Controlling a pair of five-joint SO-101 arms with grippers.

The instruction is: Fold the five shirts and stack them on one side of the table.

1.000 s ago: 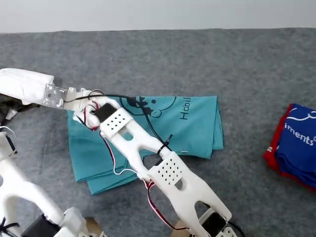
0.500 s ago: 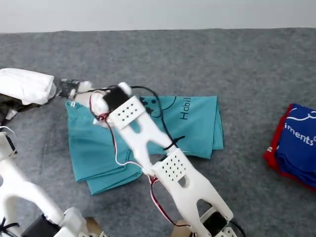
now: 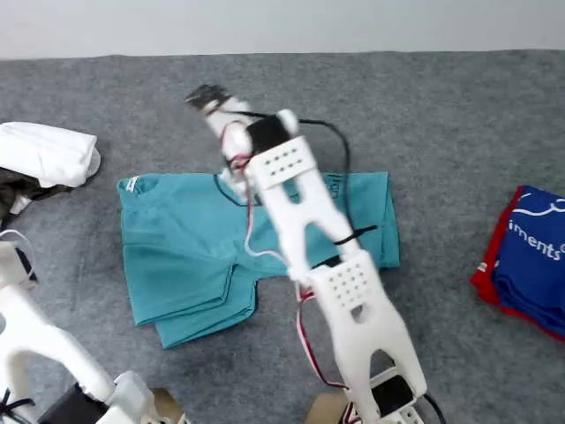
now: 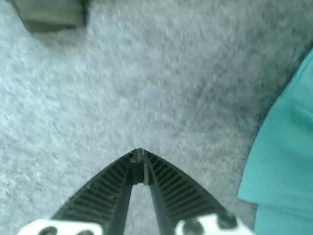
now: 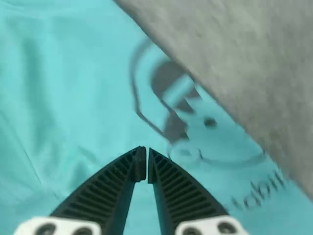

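A grey felt-like table (image 3: 441,115) runs back to a pale wall. In the middle of it lies the teal shirt (image 3: 177,256), by far the biggest thing here. It looks to me like the one being folded right now. It is doubled over but still too wide and loose to go on a pile.

At the far right edge sits a neat stack (image 3: 530,265), a blue shirt on top of a red one, well apart from the teal one. At the left edge a white shirt (image 3: 48,152) is bundled over something dark (image 3: 18,190). So I'd judge that two are done and the rest are waiting.

The right gripper (image 5: 142,156) is held above the printed part of the teal shirt, its jaws pressed together with nothing between them. The left gripper (image 4: 142,164) is likewise clenched and empty. It is over bare felt, just beside the shirt's edge.

Next, I reckon, the jaws must part, come down on an outer edge and carry it across. A pinch through every layer would drag the whole shirt.

The cloth looks thin and limp. Layers are stepped at the near left corner, a flap juts near the centre, a dark line drawing runs along the far edge, and a small white label (image 3: 132,184) sits at the far left corner.
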